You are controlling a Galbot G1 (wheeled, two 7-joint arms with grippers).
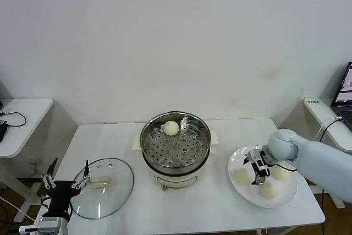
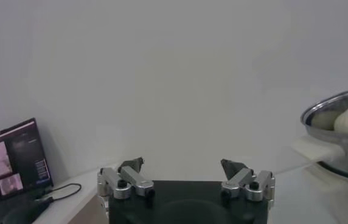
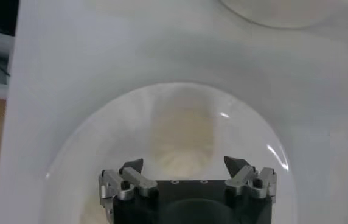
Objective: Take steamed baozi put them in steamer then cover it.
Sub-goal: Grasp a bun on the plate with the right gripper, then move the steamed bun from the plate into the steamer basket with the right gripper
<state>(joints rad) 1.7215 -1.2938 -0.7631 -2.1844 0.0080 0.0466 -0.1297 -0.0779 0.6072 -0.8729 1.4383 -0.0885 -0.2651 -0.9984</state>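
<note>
1. One steamed baozi (image 1: 171,128) lies on the perforated floor of the steamer (image 1: 175,146), close to the far wall; the remaining floor is bare holes.
2. Three more steamed baozi lie on a white plate (image 1: 264,182) to the steamer's right: one (image 1: 241,175) toward the steamer, one (image 1: 268,190) toward the near rim, one (image 1: 280,173) farther right, partly behind the arm.
3. The right end effector (image 1: 259,167) hangs over the plate among those three buns, fingers spread wide and holding nothing. In the right wrist view a pale bun (image 3: 183,137) sits just beyond the fingertips (image 3: 131,165), within the plate's rim.
4. The steamer stands mid-table, its white base handle (image 2: 314,149) jutting sideways. A strip of bare table (image 1: 220,213) separates steamer and plate.
5. The plate's near rim comes close to the table's front edge, and its right rim nears the right edge.
6. The cover (image 1: 103,186) lies flat on the table left of the steamer, apart from it, its cream handle (image 1: 100,180) up.
7. The left end effector (image 1: 66,180) sits at the table's front-left corner beside the cover's edge, fingers spread and empty.
8. A small side table (image 1: 22,119) stands off to the left, and a laptop (image 1: 345,89) off to the right.
</note>
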